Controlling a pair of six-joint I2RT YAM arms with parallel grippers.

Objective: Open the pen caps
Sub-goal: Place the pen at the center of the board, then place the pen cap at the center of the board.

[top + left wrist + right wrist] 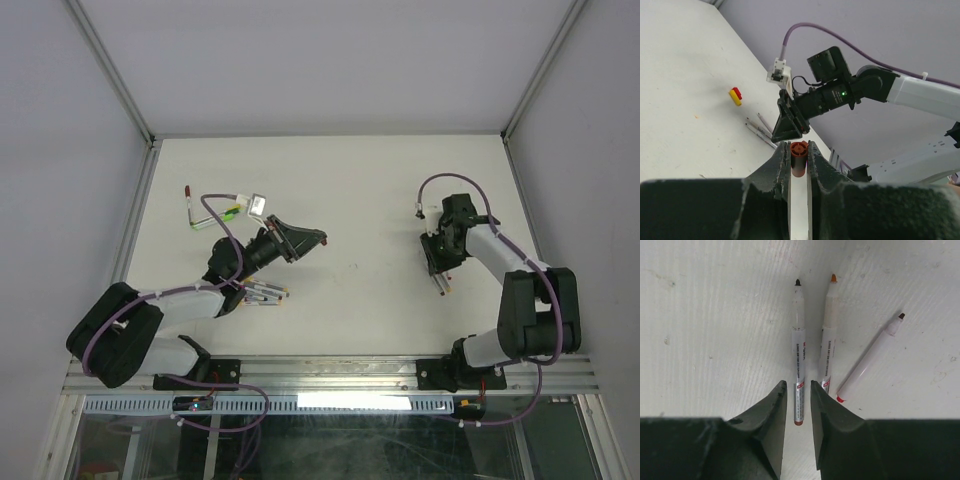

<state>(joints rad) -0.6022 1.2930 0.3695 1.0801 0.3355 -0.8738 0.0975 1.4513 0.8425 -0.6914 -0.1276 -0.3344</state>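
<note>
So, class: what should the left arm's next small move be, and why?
Probably lower the left tool and drop the cap by the yellow and red caps: the cap is pinched alone, empty, while the right tool stands open over a bare pen on the table.

The table (380,180) top is white and matt; up close it is finely streaked, with faint scuffs and a few dark specks. Along its near edge runs a rail (330,372) of bare grey metal. The pens (798,355) have smooth white plastic barrels with a soft sheen and printed lettering. The pen cap (799,162) between the fingers (777,170) of the left gripper (799,147) is smooth orange-brown plastic, slightly glossy. Those fingers, like the ones on the right gripper (798,385), are black, matt and faintly grainy. The arm shells (925,95) are glossy white plastic, and the cables (805,27) have a smooth purple jacket
</note>
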